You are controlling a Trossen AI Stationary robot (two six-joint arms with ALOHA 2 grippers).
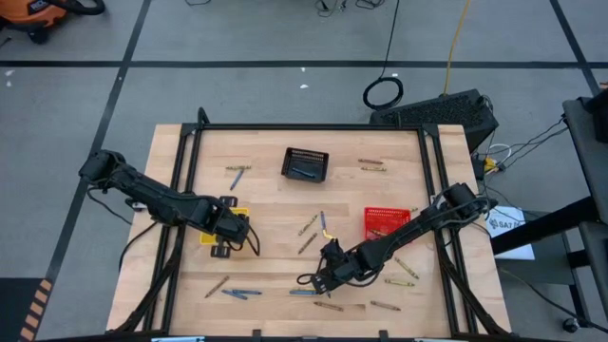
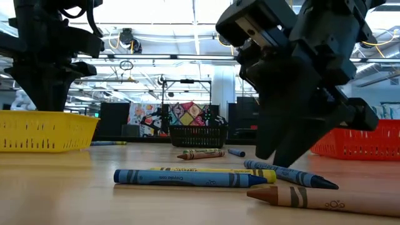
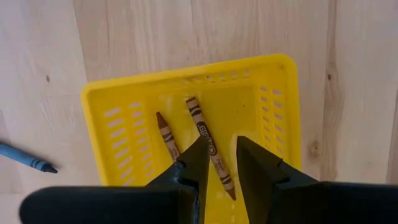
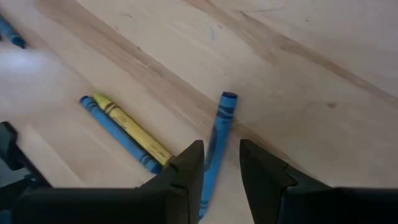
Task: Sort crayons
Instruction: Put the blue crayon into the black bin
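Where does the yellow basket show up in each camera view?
High view: the yellow basket is left of centre, mostly under the left pincer.
Low view: the basket sits at the far left.
Left wrist view: the basket fills the middle, with two brown crayons inside.
Right wrist view: not in it.
Shared landmark: the left pincer, directly over the basket.

The left claw [image 1: 231,239] hangs over the yellow basket [image 1: 237,213] near the bench's [image 1: 266,180] left side; whether its fingers are parted can't be made out from up here. The right claw [image 1: 328,275] sits low over the front middle, a blue crayon [image 1: 305,293] lying just beside it, tan ones [image 1: 329,306] a little further toward the front edge. The red basket [image 1: 387,222] stands behind that claw, to its right, the black basket [image 1: 305,163] well beyond it. More crayons [image 1: 238,171] lie scattered about.
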